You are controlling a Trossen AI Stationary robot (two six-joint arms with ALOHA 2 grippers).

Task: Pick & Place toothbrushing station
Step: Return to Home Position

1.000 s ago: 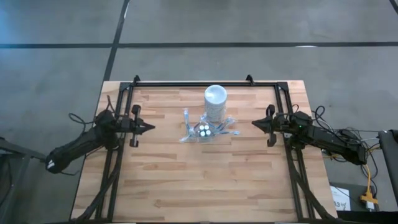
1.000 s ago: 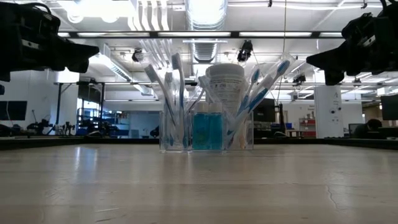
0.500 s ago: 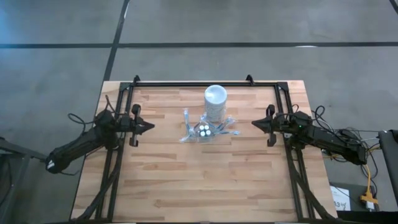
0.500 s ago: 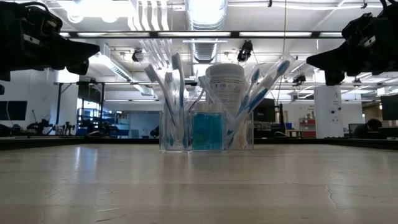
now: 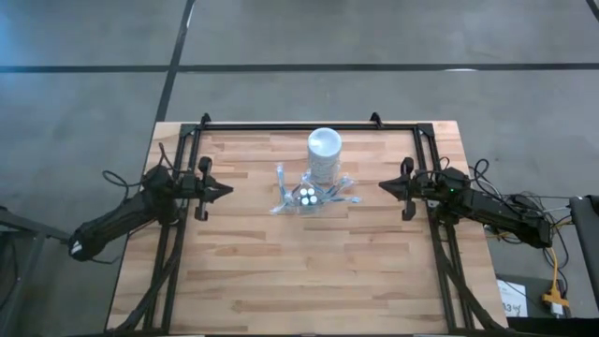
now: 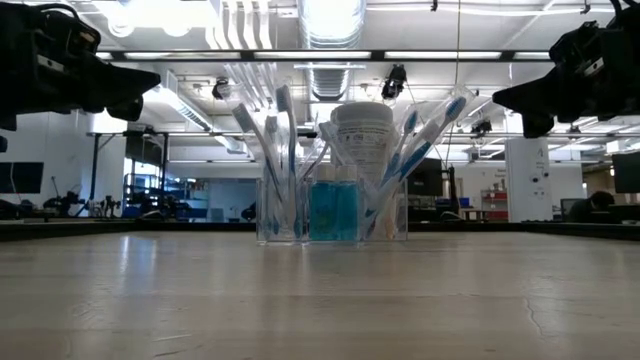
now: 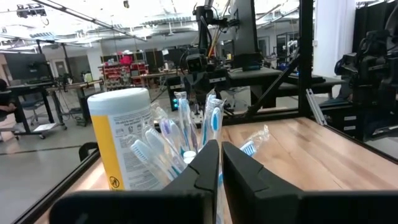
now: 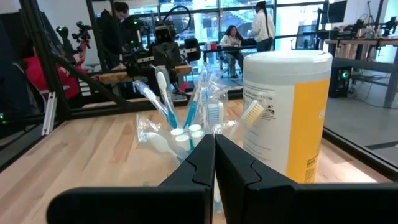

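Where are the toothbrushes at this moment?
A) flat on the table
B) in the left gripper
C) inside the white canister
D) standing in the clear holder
D: the toothbrushes lean upright in the clear holder by the white canister; the left gripper and right gripper hang shut and empty, far from them.

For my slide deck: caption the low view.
Toothbrushes and teal tubes in clear holder, white canister behind; left end effector and right end effector raised aside.
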